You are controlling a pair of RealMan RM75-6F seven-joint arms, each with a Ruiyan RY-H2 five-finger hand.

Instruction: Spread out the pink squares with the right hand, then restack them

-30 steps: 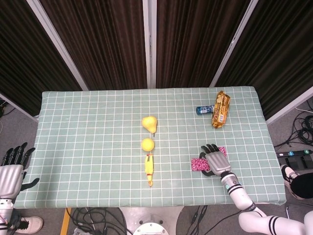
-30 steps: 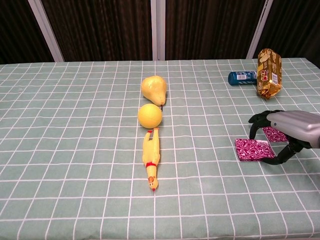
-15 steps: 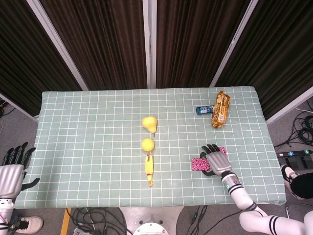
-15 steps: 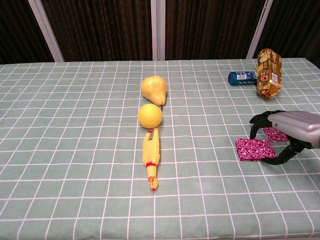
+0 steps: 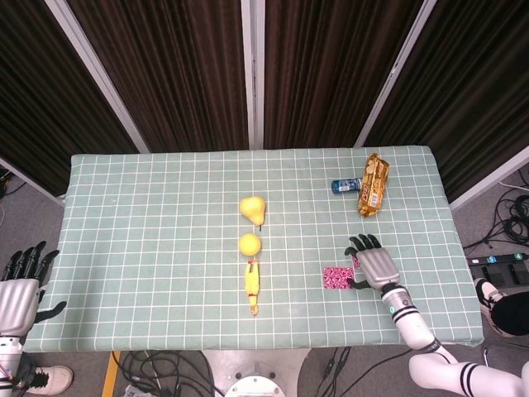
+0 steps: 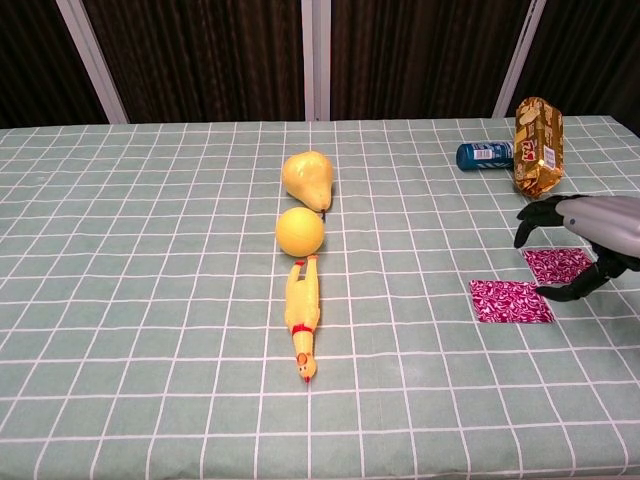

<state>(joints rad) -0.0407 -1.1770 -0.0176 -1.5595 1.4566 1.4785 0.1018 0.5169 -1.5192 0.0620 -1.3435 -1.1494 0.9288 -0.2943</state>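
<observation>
Your right hand hangs just above the counter with its fingers apart and curved, holding nothing. Two pink squares lie flat under and beside it: the near pink square sits just left of the thumb, and the far pink square lies partly under the hand. In the chest view they look spread, just beside each other, with a thin gap between. They look thin, soft and very light, like cloth, so they will likely slide or fold if you push them. I think it is best to pinch one at a corner or edge and lift it slowly. The counter's right edge is near your hand, so do not flick a square off it. There is open room to the left before the rubber chicken. Your left hand is off the counter, open and holding nothing.
</observation>
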